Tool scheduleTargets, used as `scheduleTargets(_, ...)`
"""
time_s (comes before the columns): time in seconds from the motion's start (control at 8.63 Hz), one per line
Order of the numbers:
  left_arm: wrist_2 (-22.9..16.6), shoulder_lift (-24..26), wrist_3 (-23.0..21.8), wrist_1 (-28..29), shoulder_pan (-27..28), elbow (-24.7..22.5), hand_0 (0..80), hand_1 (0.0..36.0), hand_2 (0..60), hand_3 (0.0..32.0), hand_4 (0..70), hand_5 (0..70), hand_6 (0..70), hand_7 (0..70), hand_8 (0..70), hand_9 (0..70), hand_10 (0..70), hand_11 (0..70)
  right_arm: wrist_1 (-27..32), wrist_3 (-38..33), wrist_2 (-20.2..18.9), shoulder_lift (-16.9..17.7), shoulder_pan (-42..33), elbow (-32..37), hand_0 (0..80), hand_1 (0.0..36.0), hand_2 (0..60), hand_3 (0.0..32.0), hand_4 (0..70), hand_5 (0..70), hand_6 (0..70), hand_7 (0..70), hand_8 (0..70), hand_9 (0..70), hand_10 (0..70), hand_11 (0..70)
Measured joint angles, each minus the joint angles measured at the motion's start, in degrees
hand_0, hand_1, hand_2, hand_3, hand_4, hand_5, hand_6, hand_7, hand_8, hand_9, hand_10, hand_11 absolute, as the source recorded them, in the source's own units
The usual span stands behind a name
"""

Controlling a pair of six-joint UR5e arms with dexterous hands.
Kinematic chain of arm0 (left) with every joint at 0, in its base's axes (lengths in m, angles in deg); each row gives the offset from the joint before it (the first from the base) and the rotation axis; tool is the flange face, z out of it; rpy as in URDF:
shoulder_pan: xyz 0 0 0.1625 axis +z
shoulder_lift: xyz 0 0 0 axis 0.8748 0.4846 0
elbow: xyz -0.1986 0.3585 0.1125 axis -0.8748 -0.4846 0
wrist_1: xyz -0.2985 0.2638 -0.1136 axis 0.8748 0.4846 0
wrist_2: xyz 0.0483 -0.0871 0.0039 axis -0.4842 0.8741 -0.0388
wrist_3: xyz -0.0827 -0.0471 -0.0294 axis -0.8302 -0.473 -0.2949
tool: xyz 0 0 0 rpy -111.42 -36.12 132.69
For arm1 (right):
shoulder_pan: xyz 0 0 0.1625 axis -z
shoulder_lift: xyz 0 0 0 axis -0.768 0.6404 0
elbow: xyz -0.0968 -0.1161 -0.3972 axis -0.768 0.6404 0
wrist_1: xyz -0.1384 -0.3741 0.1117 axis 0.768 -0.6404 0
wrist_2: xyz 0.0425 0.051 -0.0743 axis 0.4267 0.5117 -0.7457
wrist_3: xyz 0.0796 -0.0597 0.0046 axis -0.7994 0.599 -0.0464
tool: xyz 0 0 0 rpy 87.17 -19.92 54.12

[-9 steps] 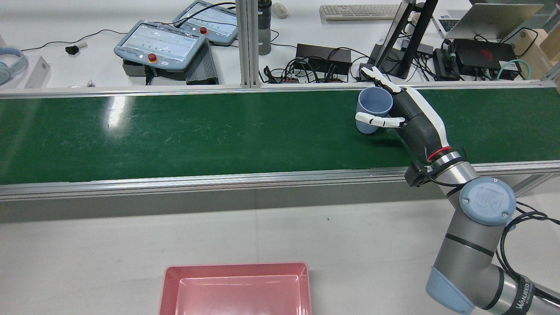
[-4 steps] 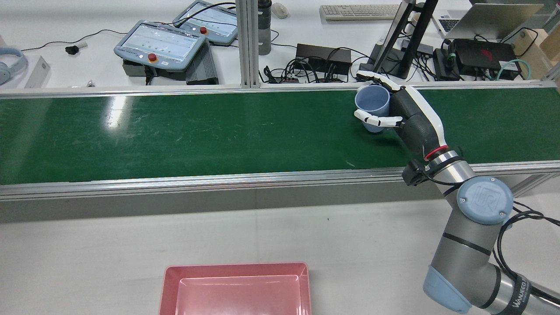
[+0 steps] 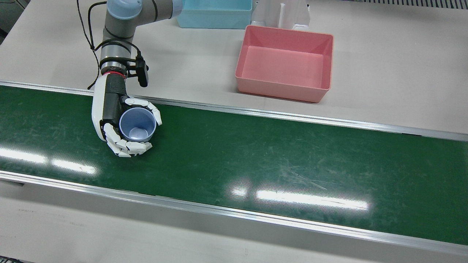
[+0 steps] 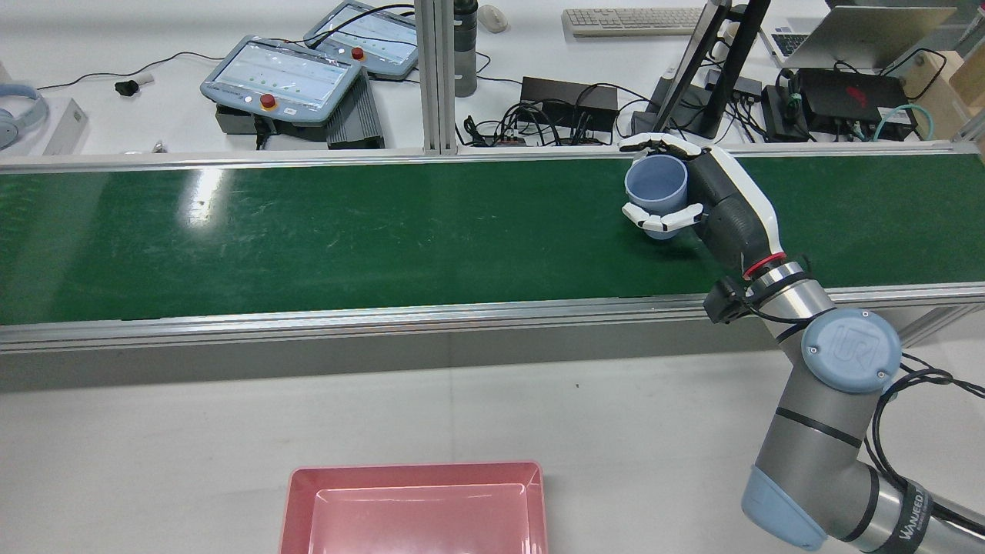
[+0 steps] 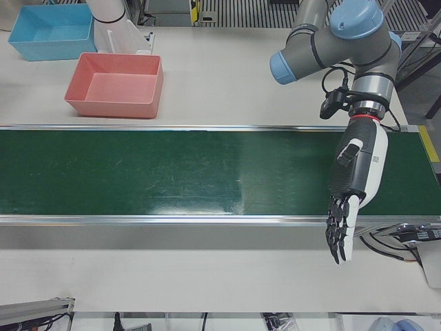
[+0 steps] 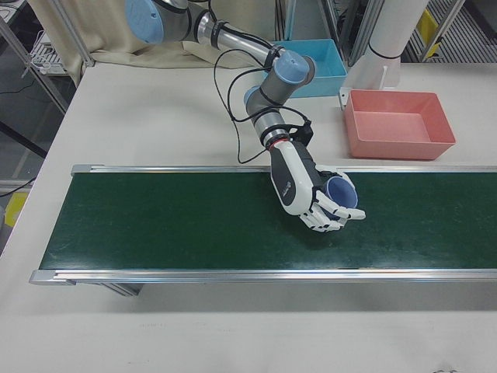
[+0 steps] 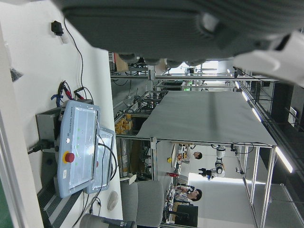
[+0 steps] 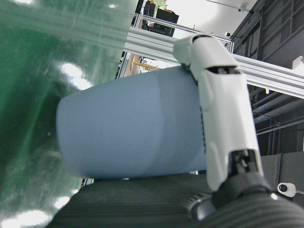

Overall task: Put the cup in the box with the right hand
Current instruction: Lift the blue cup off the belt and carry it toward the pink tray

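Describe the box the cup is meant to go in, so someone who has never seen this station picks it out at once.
Start at the long green conveyor belt that crosses the table. On the pale tabletop on the robot's side of it stand two open, empty boxes. The target is the pink box, the one closer to the belt; the blue box sits farther back, near the white pedestal.

The right robot hand (image 4: 692,196) has closed round the cup (image 4: 656,186).

Blue cup (image 3: 137,125) upright, above belt; pink box (image 3: 285,64) empty.
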Motion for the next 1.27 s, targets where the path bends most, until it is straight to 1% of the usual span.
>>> scheduleTargets(0.12,0.0,0.0,0.0,0.0,0.0,0.0,0.0,0.0,0.0,0.0,0.0,0.0,0.0,0.0,0.0,0.0,0.0,0.0,0.1,0.0,0.0,-0.1,0.0,-1.0,80.0,36.0,60.0,0.0,0.0,27.4,38.8,70.0,64.2,70.0,50.2,70.0)
scheduleTargets(0.23,0.0,0.0,0.0,0.0,0.0,0.0,0.0,0.0,0.0,0.0,0.0,0.0,0.0,0.0,0.0,0.0,0.0,0.0,0.3,1.3,0.0,-0.4,0.0,-3.2,80.0,36.0,60.0,0.0,0.0,27.6,37.7,70.0,61.0,70.0,51.6,70.0)
scheduleTargets(0.35,0.0,0.0,0.0,0.0,0.0,0.0,0.0,0.0,0.0,0.0,0.0,0.0,0.0,0.0,0.0,0.0,0.0,0.0,0.5,5.1,-0.1,-1.3,0.0,-6.5,80.0,36.0,60.0,0.0,0.0,27.5,37.9,70.0,61.0,70.0,51.0,70.0)
scheduleTargets(0.46,0.0,0.0,0.0,0.0,0.0,0.0,0.0,0.0,0.0,0.0,0.0,0.0,0.0,0.0,0.0,0.0,0.0,0.0,0.6,11.3,-0.5,-2.7,0.2,-10.6,80.0,36.0,60.0,0.0,0.3,27.4,39.0,70.0,62.3,70.0,51.8,70.0)
scheduleTargets(0.58,0.0,0.0,0.0,0.0,0.0,0.0,0.0,0.0,0.0,0.0,0.0,0.0,0.0,0.0,0.0,0.0,0.0,0.0,0.7,16.1,-0.6,-4.4,1.0,-13.4,80.0,36.0,60.0,0.0,3.5,27.3,39.8,70.0,63.6,70.0,52.7,70.0)
scheduleTargets(0.7,0.0,0.0,0.0,0.0,0.0,0.0,0.0,0.0,0.0,0.0,0.0,0.0,0.0,0.0,0.0,0.0,0.0,0.0,0.7,19.2,-0.7,-6.3,2.5,-14.7,80.0,36.0,60.0,0.0,5.8,27.2,40.4,70.0,64.4,70.0,52.8,70.0)
scheduleTargets(0.81,0.0,0.0,0.0,0.0,0.0,0.0,0.0,0.0,0.0,0.0,0.0,0.0,0.0,0.0,0.0,0.0,0.0,0.0,0.7,20.8,-0.7,-7.8,3.9,-15.2,80.0,36.0,60.0,0.0,9.1,27.3,42.1,70.0,66.7,70.0,53.3,70.0)
scheduleTargets(0.93,0.0,0.0,0.0,0.0,0.0,0.0,0.0,0.0,0.0,0.0,0.0,0.0,0.0,0.0,0.0,0.0,0.0,0.0,0.7,21.7,-0.8,-8.6,4.9,-15.4,80.0,36.0,60.0,0.0,13.5,27.3,44.5,70.0,69.3,70.0,54.1,70.0)
scheduleTargets(1.04,0.0,0.0,0.0,0.0,0.0,0.0,0.0,0.0,0.0,0.0,0.0,0.0,0.0,0.0,0.0,0.0,0.0,0.0,0.6,22.0,-0.9,-8.7,5.3,-15.1,80.0,36.0,60.0,0.0,16.9,27.0,44.6,70.0,69.2,70.0,53.2,70.0)
scheduleTargets(1.27,0.0,0.0,0.0,-0.1,0.0,-0.1,0.0,0.0,0.0,0.0,0.0,0.0,0.0,0.0,0.0,0.0,0.0,0.0,0.1,22.1,-1.6,-8.5,5.4,-14.7,80.0,36.0,60.0,0.0,20.9,26.5,45.0,70.0,68.3,70.0,52.2,70.0)
